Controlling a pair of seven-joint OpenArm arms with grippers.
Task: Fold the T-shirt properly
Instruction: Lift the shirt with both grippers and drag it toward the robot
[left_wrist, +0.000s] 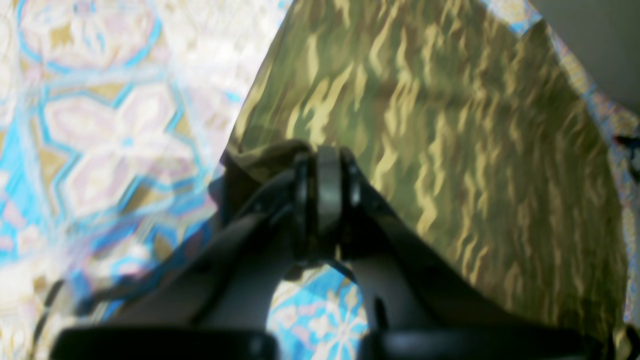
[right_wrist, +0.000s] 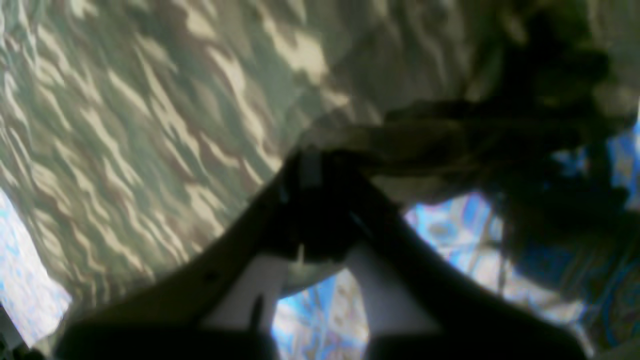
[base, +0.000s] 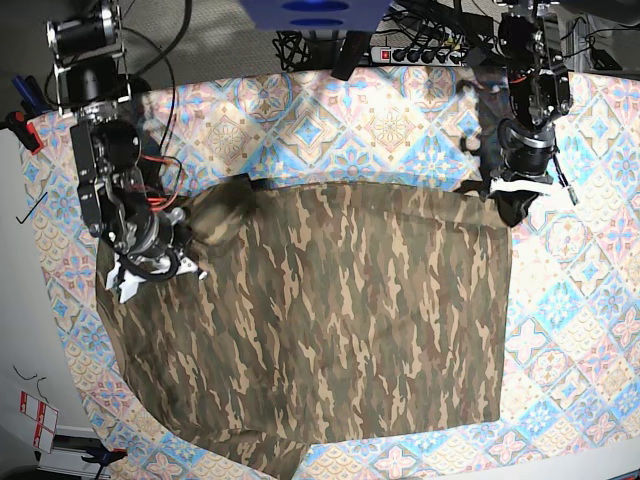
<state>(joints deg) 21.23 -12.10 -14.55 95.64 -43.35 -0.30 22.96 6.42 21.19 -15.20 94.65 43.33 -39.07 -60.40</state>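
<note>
In the left wrist view the left gripper (left_wrist: 327, 165) fills the lower middle of the frame, its jaws pressed together on a bunched edge of the T-shirt (left_wrist: 450, 150). The camouflage cloth fans away from that pinch toward the upper right, drawn fairly smooth, while the patterned tablecloth (left_wrist: 100, 140) shows on the left and in the gap below the jaws. The picture is blurred, so how much cloth sits between the jaws cannot be told.

In the right wrist view the right gripper (right_wrist: 312, 170) is likewise clamped on the T-shirt (right_wrist: 150, 125), at a rumpled, rolled edge that runs off to the right in shadow. The cloth spreads to the upper left; a strip of tablecloth (right_wrist: 450, 235) shows beneath the raised edge, which suggests this corner is lifted a little off the surface.

In the base view the T-shirt (base: 330, 320) lies across the middle of the tablecloth (base: 330, 120), its lower edge near the bottom of the frame. The right gripper (base: 150, 265) holds the upper left corner, where the cloth bunches into a lump, and the left gripper (base: 515, 200) holds the upper right corner. The top edge between them runs nearly straight. Holding both corners of one edge at once seems meant to keep that edge taut and level, so it can be carried over the rest of the shirt as one even fold; the left side looks less tidy than the right.
</note>
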